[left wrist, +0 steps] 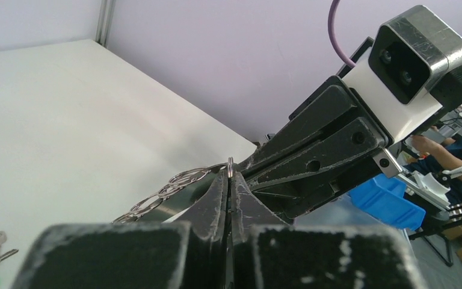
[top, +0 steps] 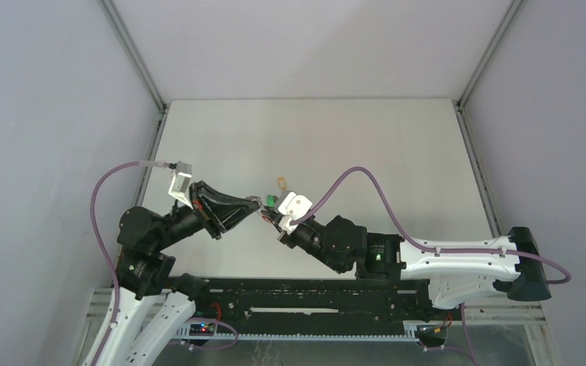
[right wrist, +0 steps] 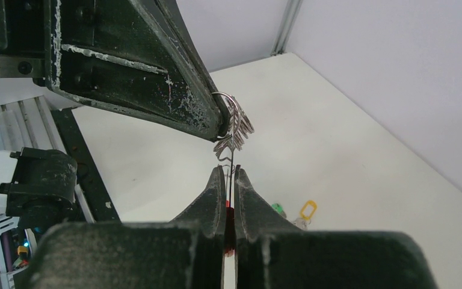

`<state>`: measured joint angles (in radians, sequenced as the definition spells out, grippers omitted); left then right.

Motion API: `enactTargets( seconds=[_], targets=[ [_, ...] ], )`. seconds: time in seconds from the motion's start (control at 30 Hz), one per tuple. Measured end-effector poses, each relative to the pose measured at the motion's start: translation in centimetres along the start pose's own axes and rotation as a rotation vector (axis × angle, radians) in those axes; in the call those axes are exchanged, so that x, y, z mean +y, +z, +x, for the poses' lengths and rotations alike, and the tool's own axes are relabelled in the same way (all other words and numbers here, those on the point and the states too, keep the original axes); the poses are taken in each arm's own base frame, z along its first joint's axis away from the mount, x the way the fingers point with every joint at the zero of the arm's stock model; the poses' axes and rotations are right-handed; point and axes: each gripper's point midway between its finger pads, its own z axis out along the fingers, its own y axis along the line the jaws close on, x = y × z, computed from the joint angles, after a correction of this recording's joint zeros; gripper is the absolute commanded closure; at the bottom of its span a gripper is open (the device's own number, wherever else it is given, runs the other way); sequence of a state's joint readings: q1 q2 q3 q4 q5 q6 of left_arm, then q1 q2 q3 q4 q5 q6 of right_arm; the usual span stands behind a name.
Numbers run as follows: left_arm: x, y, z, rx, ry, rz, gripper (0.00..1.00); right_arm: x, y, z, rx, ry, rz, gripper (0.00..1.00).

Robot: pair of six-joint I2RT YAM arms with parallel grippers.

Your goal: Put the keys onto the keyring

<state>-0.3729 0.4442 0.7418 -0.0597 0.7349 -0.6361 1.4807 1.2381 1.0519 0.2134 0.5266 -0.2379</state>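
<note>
Top external view: we see both arms reaching in toward each other over the near middle of the bench (top: 366,145), with the left tool (top: 259,203) and the right tool (top: 265,216) almost tip to tip. In the wrist views the keyring (right wrist: 233,123) is held in the air between them. The left tool's jaws are closed on the thin ring at its upper end. The right tool's jaws are pinched on a key at its head, where a bit of red shows between the fingers. The small wire loops bunch up between the two grips. The other two keys lie on the bench. The green-headed key (top: 272,201) is just beside the tool tips, and the yellow-headed key (top: 281,182) is a little farther away, close behind it.
</note>
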Motion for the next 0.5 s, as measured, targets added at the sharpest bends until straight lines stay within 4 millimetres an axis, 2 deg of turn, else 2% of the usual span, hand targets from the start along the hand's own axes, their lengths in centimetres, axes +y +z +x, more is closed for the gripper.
enactTargets(
  seconds=[0.3,0.4,0.5],
  targets=[
    [0.52,-0.08,0.25,0.013,0.050,-0.017,1.00,-0.02,0.07,0.71,0.023,-0.006,0.009,0.99],
    [0.38,-0.22,0.00,0.022,0.115,-0.015,1.00,0.07,0.11,0.61,0.019,0.004,0.006,0.89],
    [0.31,-0.38,-0.12,0.037,0.213,-0.005,1.00,0.38,0.14,0.40,0.010,0.023,-0.006,0.65]
  ],
)
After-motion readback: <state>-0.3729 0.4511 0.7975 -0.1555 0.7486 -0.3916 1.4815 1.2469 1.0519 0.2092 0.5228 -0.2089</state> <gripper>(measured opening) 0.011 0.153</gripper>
